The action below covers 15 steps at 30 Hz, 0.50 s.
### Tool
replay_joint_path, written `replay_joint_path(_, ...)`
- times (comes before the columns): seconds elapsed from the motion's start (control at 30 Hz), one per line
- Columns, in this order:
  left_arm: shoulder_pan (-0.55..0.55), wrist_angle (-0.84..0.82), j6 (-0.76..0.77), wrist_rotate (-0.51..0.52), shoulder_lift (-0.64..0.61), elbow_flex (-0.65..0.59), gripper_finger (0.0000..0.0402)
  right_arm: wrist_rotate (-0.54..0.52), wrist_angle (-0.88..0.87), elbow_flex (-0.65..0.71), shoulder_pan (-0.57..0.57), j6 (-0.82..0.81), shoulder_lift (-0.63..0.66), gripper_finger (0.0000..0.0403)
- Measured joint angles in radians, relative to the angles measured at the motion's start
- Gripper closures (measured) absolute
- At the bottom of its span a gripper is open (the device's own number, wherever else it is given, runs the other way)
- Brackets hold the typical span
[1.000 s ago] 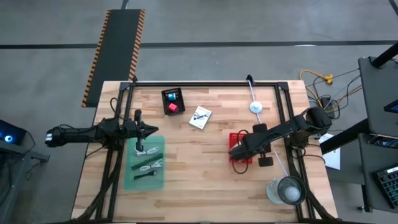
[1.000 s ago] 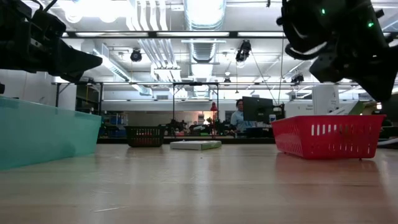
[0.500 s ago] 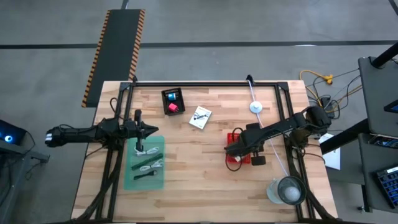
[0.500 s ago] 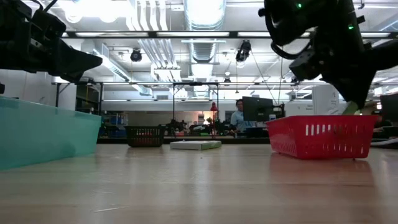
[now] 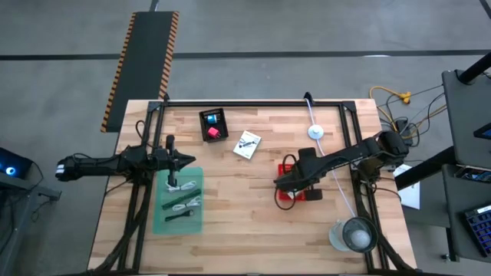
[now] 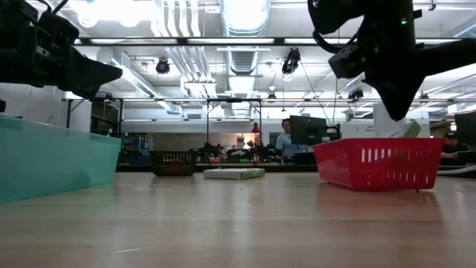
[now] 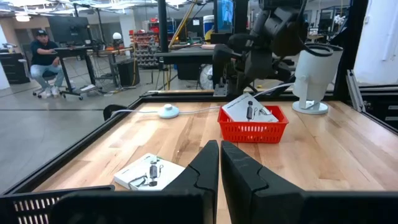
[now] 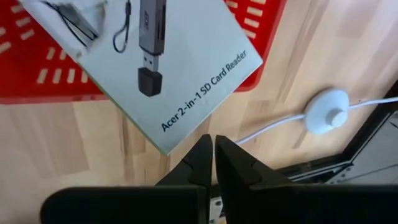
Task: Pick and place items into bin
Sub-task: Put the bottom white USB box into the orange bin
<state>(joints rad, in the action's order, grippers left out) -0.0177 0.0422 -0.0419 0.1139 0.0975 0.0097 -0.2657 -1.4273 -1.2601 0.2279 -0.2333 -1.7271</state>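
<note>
A: Where is the white printed card-reader packet (image 8: pixel 155 68)?

B: It lies tilted across the small red slotted plastic basket (image 7: pixel 253 130), one corner sticking out past the basket's rim over the wood. The right wrist view cuts off its far end. From above, the right arm covers most of the basket, and only red edges show.

A: And the second white printed packet (image 5: pixel 247 144)?

B: Flat on the light wooden table (image 5: pixel 253 222), well apart from the red basket, near the small black mesh tray (image 5: pixel 213 124) holding a blue cube (image 5: pixel 212 118) and a red cube (image 5: pixel 213 132).

A: What about the right gripper (image 8: pixel 212 152)?

B: It hangs just above the red basket with its two dark fingers pressed together and nothing between them. In the low view only the dark bulk of the arm shows above the basket.

A: The left gripper (image 7: pixel 219 163)?

B: It waits over the end of the translucent teal bin (image 5: pixel 179 202), fingers closed to a thin slit, empty. Black and white cable pieces (image 5: pixel 184 205) lie inside the bin; their exact shapes are too small to make out.

A: Anything else?

B: A large round clear container (image 5: pixel 354 234) stands at the table's near right corner, and a seated person (image 7: pixel 43 62) shows far behind.
</note>
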Motion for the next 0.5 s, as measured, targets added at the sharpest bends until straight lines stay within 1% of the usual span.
replay_joint_path(0.1, 0.000, 0.000, 0.000, 0.000, 0.000, 0.000, 0.0400, 0.000, 0.004, -0.015, 0.005, 0.030, 0.000, 0.0392)
replay_joint_path(0.2, 0.000, 0.000, 0.000, 0.000, 0.000, 0.000, 0.0400, 0.011, 0.004, -0.025, 0.037, 0.136, 0.000, 0.0376)
replay_joint_path(0.27, 0.000, 0.000, 0.000, 0.000, 0.000, 0.000, 0.0400, 0.039, 0.008, -0.026, 0.065, 0.201, 0.000, 0.0357)
replay_joint_path(0.37, 0.000, 0.000, 0.000, 0.000, 0.000, 0.000, 0.0400, 0.035, 0.023, -0.018, 0.098, 0.208, -0.001, 0.0323)
replay_joint_path(0.5, 0.000, 0.000, 0.000, 0.000, 0.000, 0.000, 0.0400, -0.061, 0.038, -0.013, 0.139, 0.190, -0.002, 0.0272)
